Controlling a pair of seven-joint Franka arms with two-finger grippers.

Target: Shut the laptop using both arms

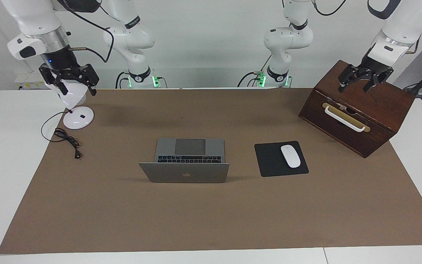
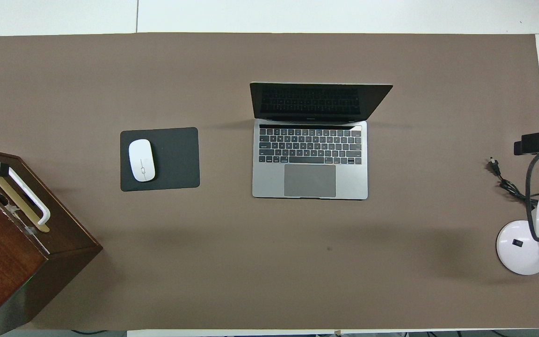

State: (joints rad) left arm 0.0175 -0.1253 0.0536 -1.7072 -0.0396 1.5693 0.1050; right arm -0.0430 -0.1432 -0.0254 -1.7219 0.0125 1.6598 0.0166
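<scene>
The silver-grey laptop stands open in the middle of the brown mat, its screen turned toward the robots and its logo lid tilted back past upright. The overhead view shows its black keyboard and grey trackpad uncovered. My left gripper hangs open over the wooden box at the left arm's end, well away from the laptop. Above the white lamp at the right arm's end, my right gripper is raised, open and holding nothing. Neither touches the laptop.
A black mousepad with a white mouse lies beside the laptop toward the left arm's end. A dark wooden box with a white handle stands nearer the robots there. A white lamp and its black cable sit at the right arm's end.
</scene>
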